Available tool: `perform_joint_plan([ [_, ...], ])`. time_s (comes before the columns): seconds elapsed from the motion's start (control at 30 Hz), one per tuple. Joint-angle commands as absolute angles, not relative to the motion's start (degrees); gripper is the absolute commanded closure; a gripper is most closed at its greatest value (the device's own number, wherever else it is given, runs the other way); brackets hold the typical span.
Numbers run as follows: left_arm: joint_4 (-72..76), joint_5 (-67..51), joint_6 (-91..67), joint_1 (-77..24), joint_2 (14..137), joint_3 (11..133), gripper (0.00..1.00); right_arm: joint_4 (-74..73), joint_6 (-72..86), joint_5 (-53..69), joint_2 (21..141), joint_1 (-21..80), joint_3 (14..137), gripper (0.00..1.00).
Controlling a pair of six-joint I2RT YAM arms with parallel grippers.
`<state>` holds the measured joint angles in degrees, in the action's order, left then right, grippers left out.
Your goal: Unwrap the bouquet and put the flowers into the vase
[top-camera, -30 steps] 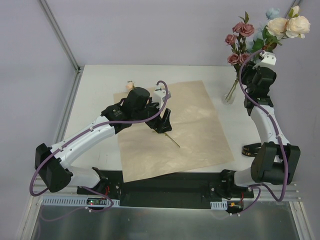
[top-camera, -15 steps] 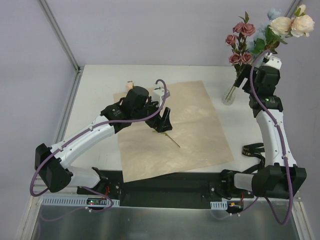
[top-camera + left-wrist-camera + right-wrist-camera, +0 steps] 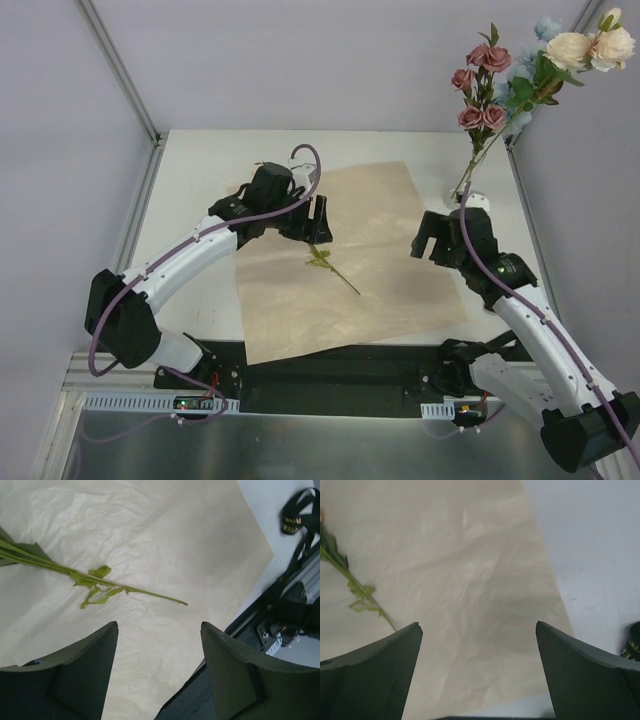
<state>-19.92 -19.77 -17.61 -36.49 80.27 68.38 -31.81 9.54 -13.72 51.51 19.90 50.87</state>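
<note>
The clear vase (image 3: 460, 190) stands at the table's far right and holds several flowers: pink roses (image 3: 480, 60), cream roses (image 3: 590, 47) and pale blue blossoms. One green leafy stem (image 3: 333, 268) lies on the flat tan paper (image 3: 390, 220); its upper end runs under my left arm. My left gripper (image 3: 318, 232) hovers open just behind that stem (image 3: 100, 577), nothing between its fingers (image 3: 159, 623). My right gripper (image 3: 428, 245) hangs open and empty over the paper's right part (image 3: 478, 624), with the stem (image 3: 360, 590) to its left.
The black ribbon (image 3: 295, 515) lies off the paper's near right corner, by the right arm's base; a bit of the ribbon (image 3: 632, 647) shows in the right wrist view. The table's near edge carries black mounting rails (image 3: 340, 365). Grey walls close in behind.
My right arm has come down from the flowers at the vase to the paper's right side, jaws now wide open; the flowers stay in the vase. My left gripper moved back, uncovering the stem.
</note>
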Motion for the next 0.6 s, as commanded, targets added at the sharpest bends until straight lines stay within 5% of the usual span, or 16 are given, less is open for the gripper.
perform_joint_plan([
  [0.0, -21.78, -15.30, -31.44, -32.88, 83.66, 68.64, 0.36, -37.17, 18.36, -17.04, 50.45, 29.07, 48.87, 0.02],
  [0.27, -25.05, -7.58, -46.04, -30.41, 92.10, 69.43, 0.49, -37.88, 18.63, -14.16, 49.58, 37.97, 48.34, 0.02],
  [0.57, -33.73, 5.26, -53.43, -30.41, 103.08, 78.39, 0.45, -39.19, 15.91, -14.23, 45.01, 38.50, 46.32, 0.02],
])
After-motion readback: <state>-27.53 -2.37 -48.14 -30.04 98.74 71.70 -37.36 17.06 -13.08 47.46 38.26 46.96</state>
